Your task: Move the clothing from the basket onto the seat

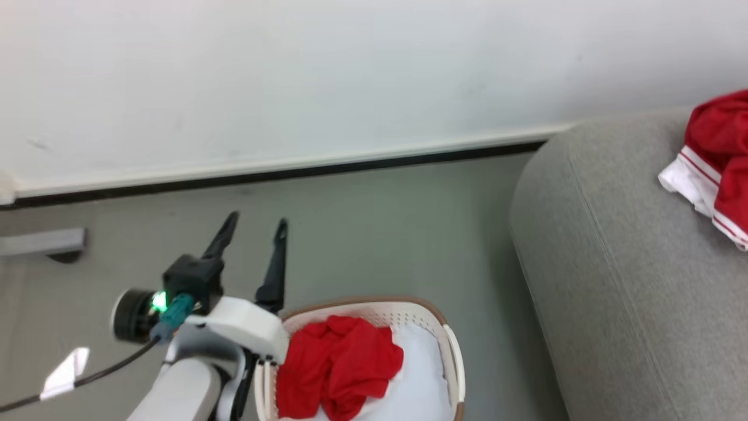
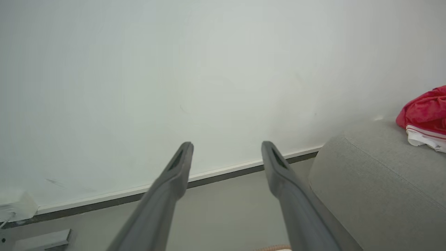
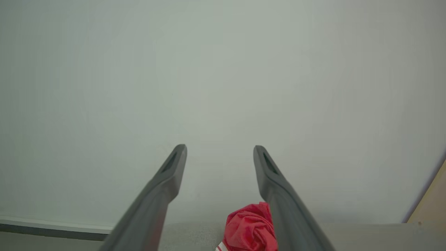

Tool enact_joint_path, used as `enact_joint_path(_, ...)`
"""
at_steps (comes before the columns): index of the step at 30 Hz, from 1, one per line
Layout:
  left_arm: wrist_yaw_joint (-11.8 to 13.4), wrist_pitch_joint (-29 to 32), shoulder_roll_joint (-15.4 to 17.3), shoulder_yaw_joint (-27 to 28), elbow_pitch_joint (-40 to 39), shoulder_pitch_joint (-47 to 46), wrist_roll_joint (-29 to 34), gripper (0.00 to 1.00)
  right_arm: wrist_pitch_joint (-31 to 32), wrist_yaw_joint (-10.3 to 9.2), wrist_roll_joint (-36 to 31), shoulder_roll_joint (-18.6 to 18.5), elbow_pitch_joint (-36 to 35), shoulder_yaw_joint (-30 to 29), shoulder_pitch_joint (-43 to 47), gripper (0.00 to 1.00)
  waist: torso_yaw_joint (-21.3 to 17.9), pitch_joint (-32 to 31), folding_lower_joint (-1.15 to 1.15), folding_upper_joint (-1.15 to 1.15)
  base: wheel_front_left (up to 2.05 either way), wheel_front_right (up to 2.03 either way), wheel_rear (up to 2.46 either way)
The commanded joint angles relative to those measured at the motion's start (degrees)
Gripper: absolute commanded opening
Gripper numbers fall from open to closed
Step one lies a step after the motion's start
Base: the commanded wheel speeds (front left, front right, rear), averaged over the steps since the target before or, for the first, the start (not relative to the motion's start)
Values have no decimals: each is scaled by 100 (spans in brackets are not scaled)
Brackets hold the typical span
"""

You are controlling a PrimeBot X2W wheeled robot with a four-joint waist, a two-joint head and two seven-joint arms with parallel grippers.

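Basket (image 1: 374, 306) at 6 o'clock — one red garment (image 1: 336, 362) inside; seat (image 1: 613, 263) at 3 o'clock — second red garment (image 1: 721, 152) on it; left gripper (image 1: 258, 219), right gripper (image 3: 220, 149): jaws wide, empty

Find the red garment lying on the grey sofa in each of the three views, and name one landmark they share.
Head view: the red garment is at the right edge, upper half, on the sofa.
Left wrist view: at the right edge, mid-height, on top of the sofa.
Right wrist view: bottom centre, low between the right gripper fingers.
Shared landmark: the grey sofa under it, against the white wall.
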Motion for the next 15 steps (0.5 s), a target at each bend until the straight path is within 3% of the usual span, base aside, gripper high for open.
enact_joint_path(1,70,-112,65,94,70,240,-127,100,35,-14,40,110,-122,53,302,100,303,-367,2,0,0,0,0)
enact_joint_path(15,330,-792,140,391,440,1200,-324,100,-29,-14,114,842,-382,402,1506,100,679,-791,2,0,0,0,0)
